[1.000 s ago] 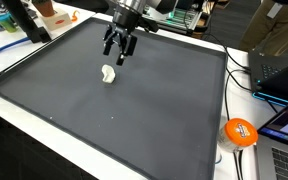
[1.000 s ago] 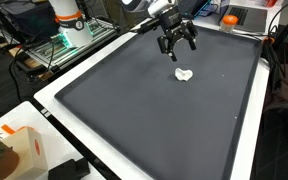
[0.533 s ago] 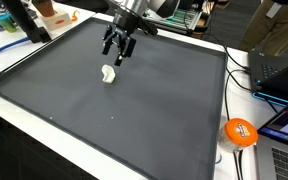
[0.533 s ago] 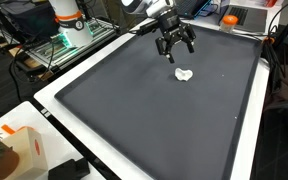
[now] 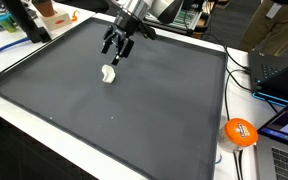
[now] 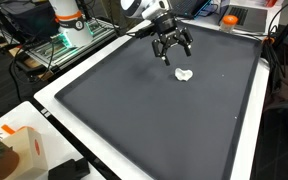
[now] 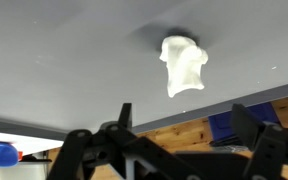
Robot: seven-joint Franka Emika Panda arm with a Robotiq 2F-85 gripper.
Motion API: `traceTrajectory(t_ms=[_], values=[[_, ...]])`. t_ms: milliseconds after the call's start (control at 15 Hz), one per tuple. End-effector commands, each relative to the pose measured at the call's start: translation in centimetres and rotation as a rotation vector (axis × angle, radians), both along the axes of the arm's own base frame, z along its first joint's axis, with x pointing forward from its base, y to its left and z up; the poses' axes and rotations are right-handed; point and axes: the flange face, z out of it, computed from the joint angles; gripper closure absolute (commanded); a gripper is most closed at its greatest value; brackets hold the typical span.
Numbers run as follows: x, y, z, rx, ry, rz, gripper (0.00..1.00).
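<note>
**While the dark mat (image 5: 134, 120) is lying wide beneath me, my claw (image 5: 115, 58) is hanging open**

I am hovering above it, fingers spread, gripping nothing. The small white lump (image 5: 108, 73) is resting on the mat just beside my fingertips, apart from them.

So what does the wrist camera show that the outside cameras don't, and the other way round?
Only the wrist view: the white object up close, lumpy, with its shadow. Only an exterior view: the whole dark mat, the orange-lidded jar beside it, and the gripper hanging open near the object, not touching it. Both: the white object lying on the mat, nothing between the fingers.
</note>
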Motion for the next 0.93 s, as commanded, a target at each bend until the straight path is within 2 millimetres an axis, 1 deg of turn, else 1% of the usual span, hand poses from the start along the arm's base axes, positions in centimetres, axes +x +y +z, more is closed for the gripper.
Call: traceTrajectory(t_ms=[0,267,600,867], values=[[-0.2,-0.1,-0.7,-0.003,-0.035,-0.043,0.0],[0.4,0.2,-0.8,0.0,-0.083,-0.054,0.0],[1.5,0.8,-1.8,-0.006,-0.117,-0.054,0.0],[1.2,1.6,-2.8,0.002,-0.155,-0.054,0.0]])
